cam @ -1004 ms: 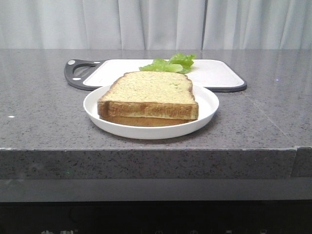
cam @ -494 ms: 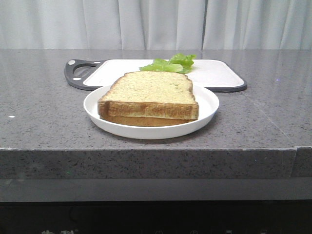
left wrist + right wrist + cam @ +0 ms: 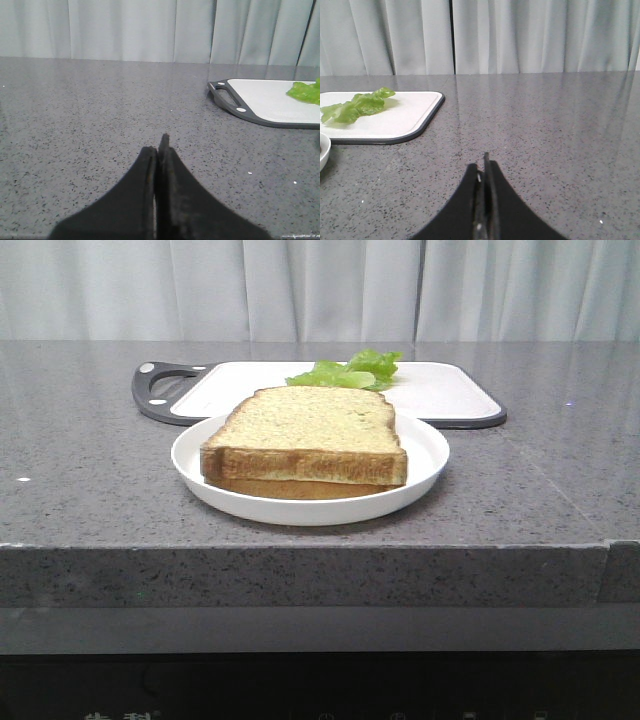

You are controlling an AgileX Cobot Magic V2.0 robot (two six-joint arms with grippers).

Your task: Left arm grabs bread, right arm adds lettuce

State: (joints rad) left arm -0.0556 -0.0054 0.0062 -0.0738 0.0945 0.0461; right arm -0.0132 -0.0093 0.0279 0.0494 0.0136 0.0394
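Fingers of the left gripper are pressed together with nothing between them, low over bare grey counter, well apart from the board whose handle end faces it. Right gripper is likewise closed and empty over the counter, off to the other side of the board, near its plain corner. On the board, at its far edge, lies the lettuce, flat and untouched. Just in front of the board sits a white plate, its back rim touching or overlapping the board's near edge. On the plate, the bread lies stacked on a second slice, only whose paler crust shows beneath
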